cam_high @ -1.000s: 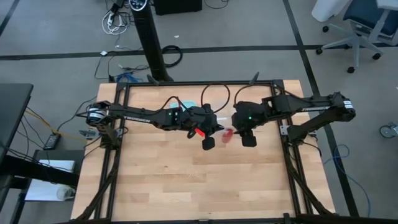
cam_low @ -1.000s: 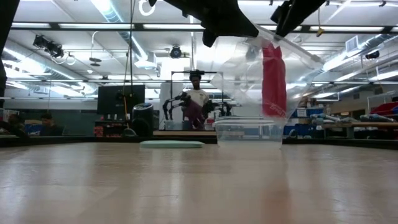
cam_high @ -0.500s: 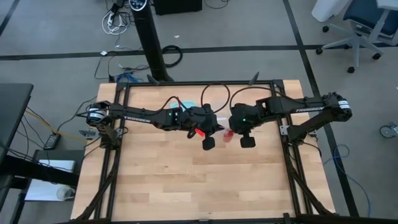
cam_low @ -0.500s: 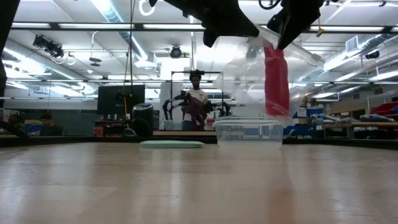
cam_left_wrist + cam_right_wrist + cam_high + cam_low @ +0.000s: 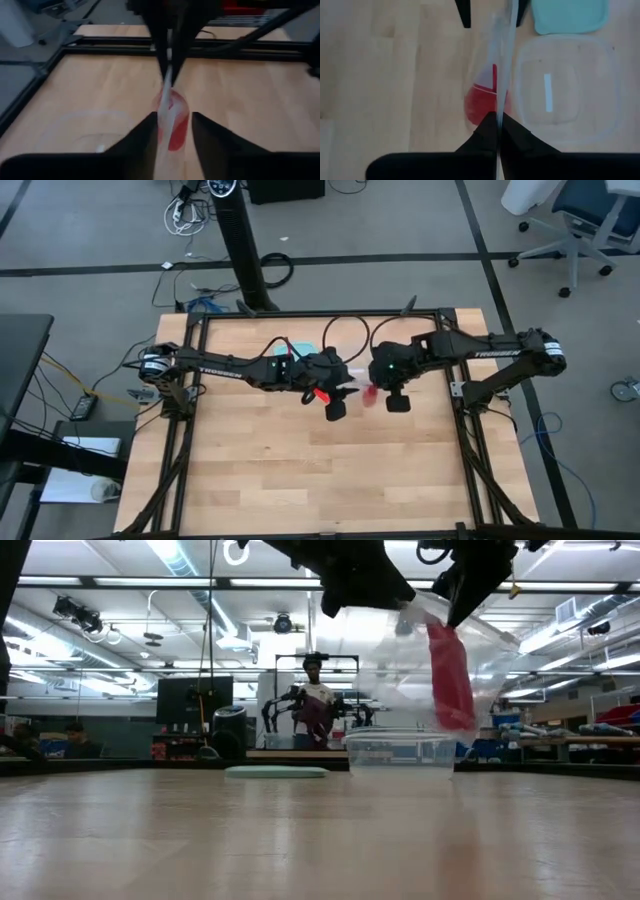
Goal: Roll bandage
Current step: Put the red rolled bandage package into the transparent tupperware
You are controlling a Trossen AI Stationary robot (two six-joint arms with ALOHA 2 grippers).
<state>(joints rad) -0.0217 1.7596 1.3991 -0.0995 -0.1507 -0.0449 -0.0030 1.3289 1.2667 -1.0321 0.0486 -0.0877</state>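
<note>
Wooden tabletop (image 5: 300, 470) fills a black frame, with a lab of desks, screens and ceiling strip lights behind it, and a person (image 5: 315, 690) standing far back. Above the middle of the table, toward twelve o'clock, the red bandage (image 5: 450, 675) hangs inside a clear plastic bag (image 5: 410, 650), well clear of the wood; from overhead it is only a small red patch (image 5: 369, 391) between the two arms.

The right gripper (image 5: 496, 122) reaches in from three o'clock with its arm stretched nearly level, and its fingers are clenched on the edge of the bag, the red fabric (image 5: 482, 102) showing through the plastic just beyond them. The left gripper (image 5: 172, 130) comes in from nine o'clock, its arm also long and low; its fingers stand parted, with the bag and bandage (image 5: 172, 117) hanging in the gap. Whether they touch the plastic is hard to tell.

Below the bag sits a clear square container (image 5: 562, 87), and just beside it at its nine o'clock lies a light-blue lid (image 5: 570, 15), cut off at the picture's edge. White lettering runs along both arms, reading TROSSEN. Both gripper bodies are cropped at the top of the low view.
</note>
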